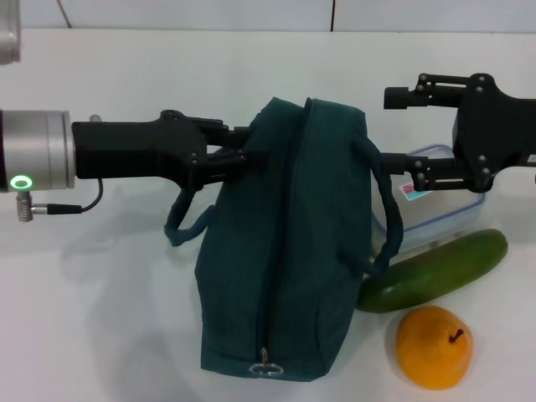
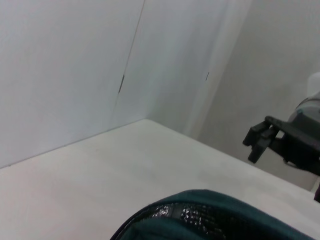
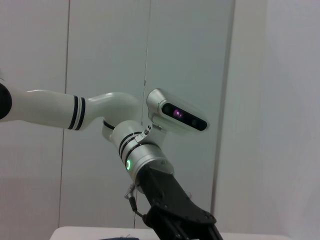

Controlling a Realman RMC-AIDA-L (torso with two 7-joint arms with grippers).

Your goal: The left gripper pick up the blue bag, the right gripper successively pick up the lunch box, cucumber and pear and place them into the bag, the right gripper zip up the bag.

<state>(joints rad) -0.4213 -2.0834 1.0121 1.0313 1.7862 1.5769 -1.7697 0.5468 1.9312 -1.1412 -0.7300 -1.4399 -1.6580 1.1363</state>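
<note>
The blue bag point(image 1: 285, 243) lies in the middle of the table, zipper open, with its pull point(image 1: 266, 364) at the near end. My left gripper point(image 1: 244, 157) reaches in from the left and is closing on the bag's upper left edge. The bag's top point(image 2: 210, 217) fills the bottom of the left wrist view. My right gripper point(image 1: 392, 130) hovers open beside the bag's right handle, above the clear lunch box point(image 1: 440, 205). A green cucumber point(image 1: 435, 272) lies in front of the box, and an orange-yellow pear point(image 1: 434, 346) sits nearest me.
The white table point(image 1: 100, 318) runs back to a white wall. The bag's loose handles point(image 1: 387, 218) hang on both sides. In the left wrist view the right gripper point(image 2: 260, 142) shows farther off. The right wrist view shows the left arm point(image 3: 145, 160) and its wrist camera point(image 3: 177, 112).
</note>
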